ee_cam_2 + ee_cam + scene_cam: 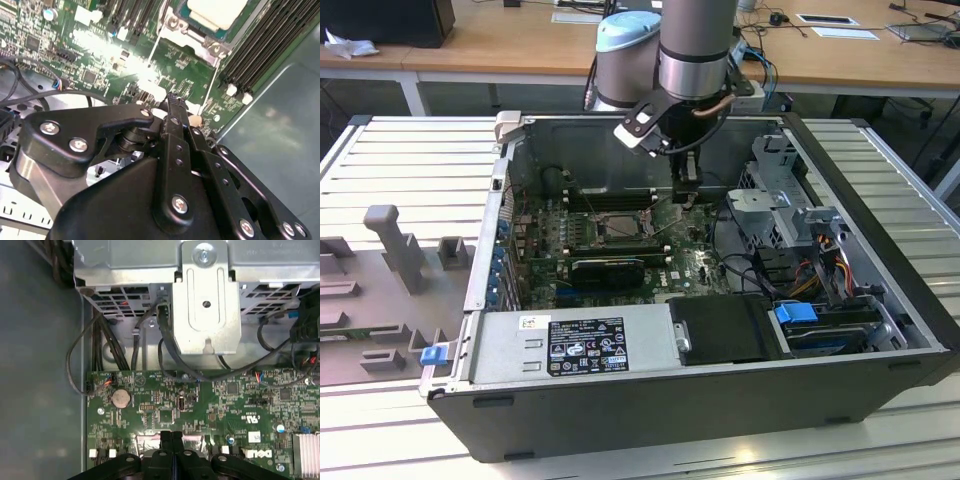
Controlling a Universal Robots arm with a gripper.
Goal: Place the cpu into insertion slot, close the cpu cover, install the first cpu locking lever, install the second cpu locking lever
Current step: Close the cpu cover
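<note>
Cut off: in the second wrist view we see just part of the cpu (216, 11), because the picture's edge crops its pale top.
Hard to make out: in the exterior view the socket (620, 226) is small and dark, and we cannot tell there how the cover lies.
Cpu place: it sits in the socket on the motherboard (180, 70), with the silvery cpu cover (174, 25) framing it.
Levers: we count two thin metal rods (154, 47) along the socket's sides. We cannot tell if they are latched.
Gripper: in the exterior view the gripper (686, 195) hangs inside the case, just beside the socket on the exterior view's right, and it is apart from the cpu.
Jaws: we see the two black fingers (165, 440) pressed together in both wrist views, with nothing between them.
Container: one open computer case (880, 250) lies on a slatted metal table (410, 150).
Contents: inside we count one motherboard, one labelled power supply (570, 345), one black expansion card (610, 268) and one metal drive cage (205, 300) with cables beneath it.
Small parts: we count one coin cell (120, 398) on the board.
Outside the case: a grey fixture tray (380, 260) lies on the exterior view's left.
</note>
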